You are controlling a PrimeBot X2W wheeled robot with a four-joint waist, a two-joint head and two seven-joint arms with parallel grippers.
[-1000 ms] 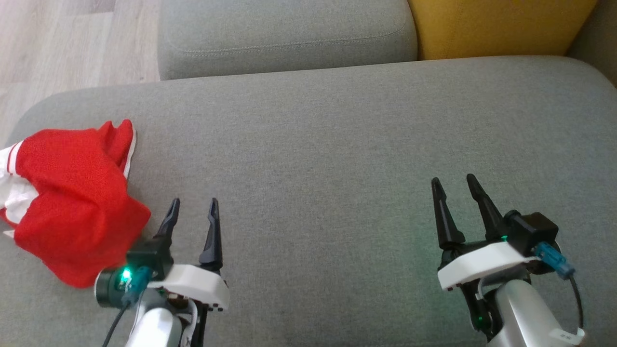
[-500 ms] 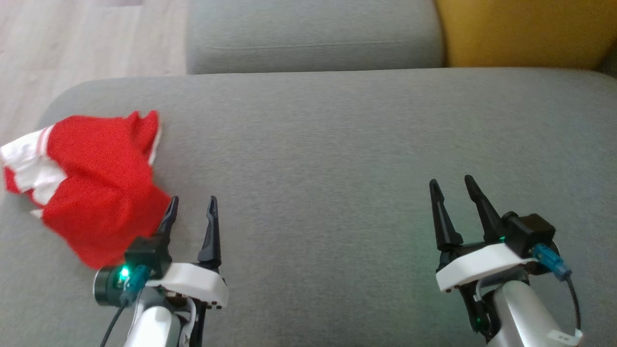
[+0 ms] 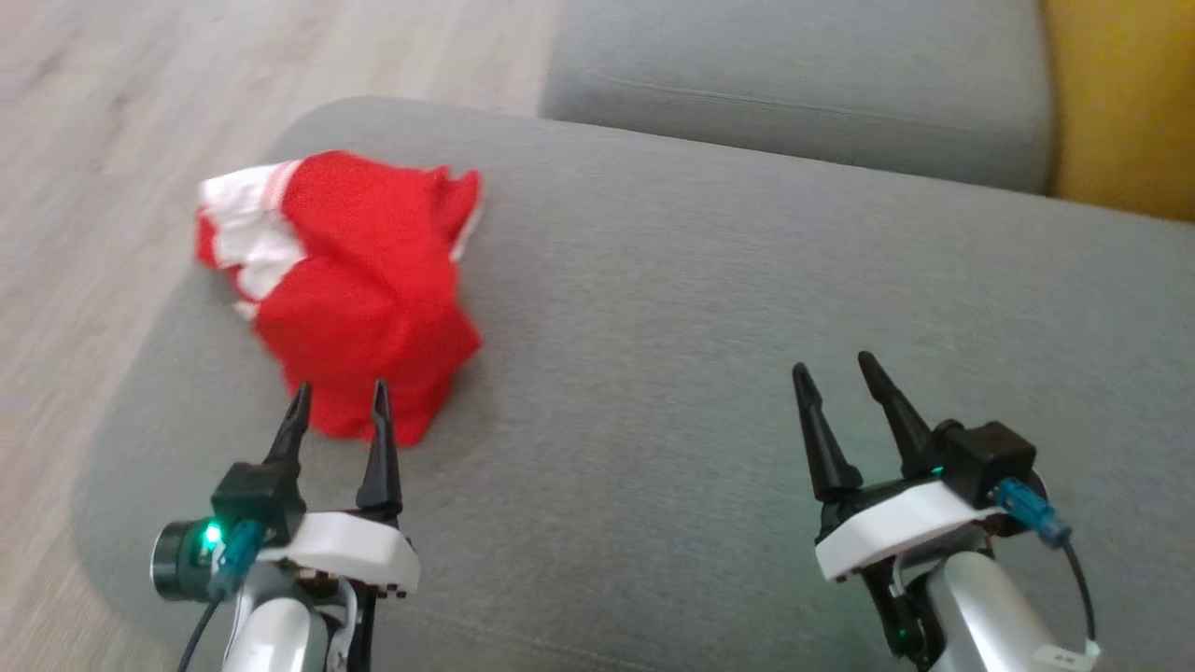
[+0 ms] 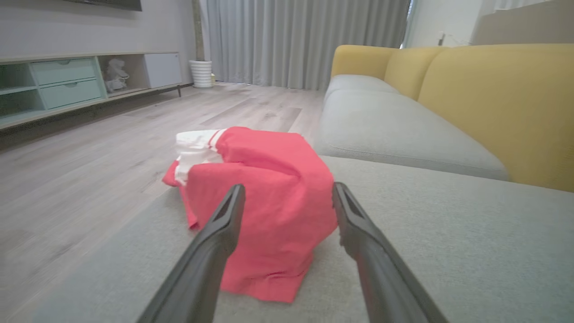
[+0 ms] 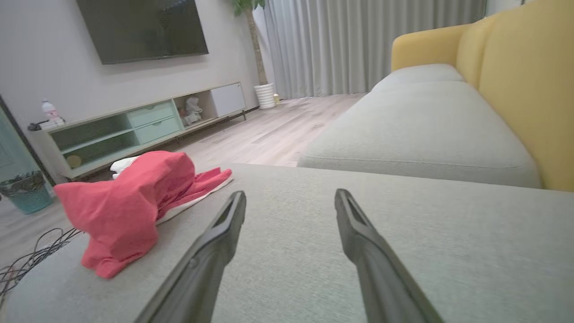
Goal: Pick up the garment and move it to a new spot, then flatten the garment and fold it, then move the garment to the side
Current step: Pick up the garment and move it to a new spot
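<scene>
1. Garment (image 3: 355,280): a red mesh piece with white trim lies crumpled in a heap on the grey seat cushion (image 3: 653,327), near the cushion's far left corner, close to the wooden floor (image 3: 140,93).
2. My left gripper (image 3: 340,392) hovers over the cushion's left side. Its fingers are spread wide with nothing between them, and they point straight at the heap's near edge. I cannot tell whether the tips touch the fabric.
3. My right gripper (image 3: 831,366) hangs above the cushion's right part, well apart from the garment, with its jaws wide and empty.
4. The white trim faces the cushion's left edge.
5. Past the cushion's far edge I see a second grey cushion (image 3: 794,75) and a yellow backrest (image 3: 1120,103).
</scene>
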